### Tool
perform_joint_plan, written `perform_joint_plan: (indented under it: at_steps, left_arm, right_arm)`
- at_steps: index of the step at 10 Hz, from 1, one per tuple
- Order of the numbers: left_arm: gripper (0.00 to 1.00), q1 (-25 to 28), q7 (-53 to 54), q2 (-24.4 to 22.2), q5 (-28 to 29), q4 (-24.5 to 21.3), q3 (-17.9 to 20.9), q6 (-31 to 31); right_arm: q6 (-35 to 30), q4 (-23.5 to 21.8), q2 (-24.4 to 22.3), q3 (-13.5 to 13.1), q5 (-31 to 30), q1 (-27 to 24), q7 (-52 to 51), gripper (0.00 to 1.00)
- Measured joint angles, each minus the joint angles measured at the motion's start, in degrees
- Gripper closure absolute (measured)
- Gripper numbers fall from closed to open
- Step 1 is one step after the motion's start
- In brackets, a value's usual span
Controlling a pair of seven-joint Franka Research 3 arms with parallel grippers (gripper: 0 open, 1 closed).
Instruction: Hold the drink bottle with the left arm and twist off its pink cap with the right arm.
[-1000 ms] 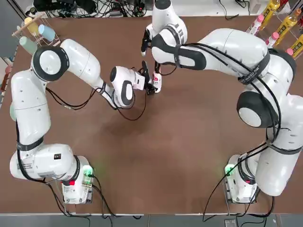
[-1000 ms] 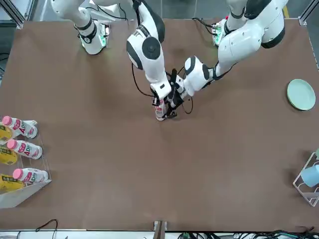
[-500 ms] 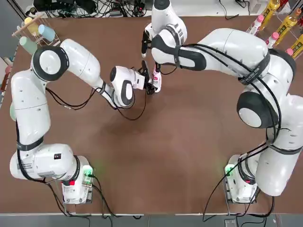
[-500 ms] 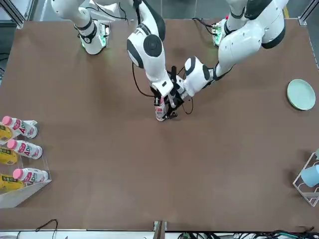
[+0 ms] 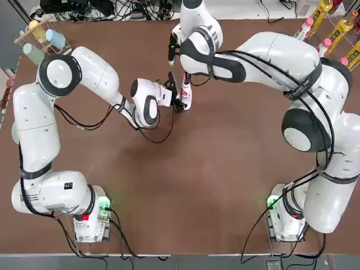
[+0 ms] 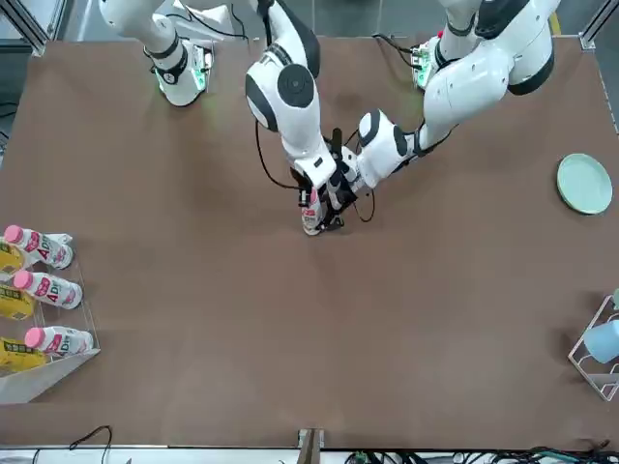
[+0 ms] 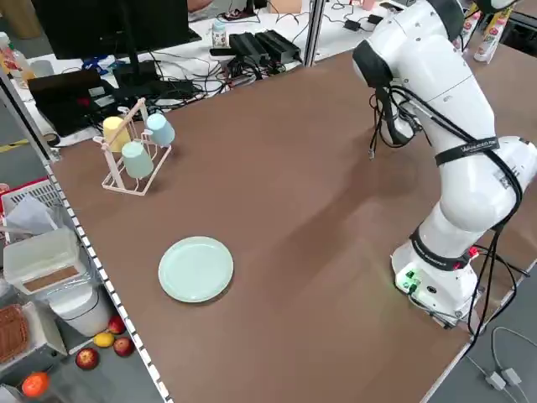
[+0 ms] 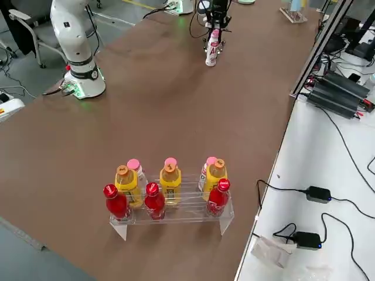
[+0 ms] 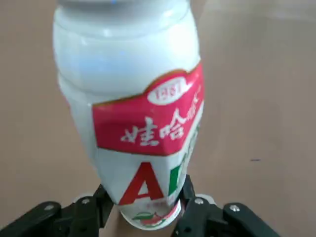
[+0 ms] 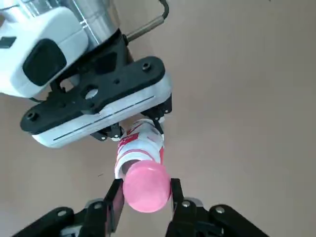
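1. Left claw (image 9: pixel 143 188), upper middle of the worktop (image 5: pixel 185 185): closed on the bottle (image 9: pixel 148 118), presumably so that its body is kept from turning.
2. Right claw (image 10: pixel 147 183), just beside it: closed around the pink cap (image 10: pixel 146 192), leaving the bottle's body free; whether it has been loosened cannot be told.

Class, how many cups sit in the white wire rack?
3. One yellow cup, one pale green cup and one blue cup, all in the rack near the table's edge. No others show there.
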Motion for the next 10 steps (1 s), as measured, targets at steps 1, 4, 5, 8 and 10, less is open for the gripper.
perform_joint_plan:
  at_steps: [1, 4, 5, 8, 10]
  left_arm:
    - [0.43, 0.0, 0.01, 0.0, 0.0, 0.0, 0.0, 0.0]
    - [0.43, 0.02, 0.02, 0.02, 0.0, -0.01, -0.02, 0.0]
    - [0.43, 0.03, 0.02, 0.02, 0.01, -0.01, -0.02, 0.01]
    - [0.42, 0.1, 0.02, 0.05, 0.02, -0.01, -0.05, 0.02]
    - [0.32, 0.78, 0.04, 0.1, 0.02, 0.17, 0.22, 0.08]
  right_arm:
    - [-0.96, 0.04, -0.12, -0.22, -0.02, -0.14, -0.11, 0.57]
    - [-3.84, -0.68, -0.22, -1.18, -0.34, -3.38, -0.61, 0.57]
    - [-4.11, -1.16, -0.2, -1.23, -1.31, -5.52, -0.9, 0.57]
    - [-2.97, -4.34, 0.01, -1.34, -3.82, -10.28, -1.25, 0.57]
    - [6.37, -10.86, 0.83, -1.36, -3.94, -15.25, -1.78, 0.57]
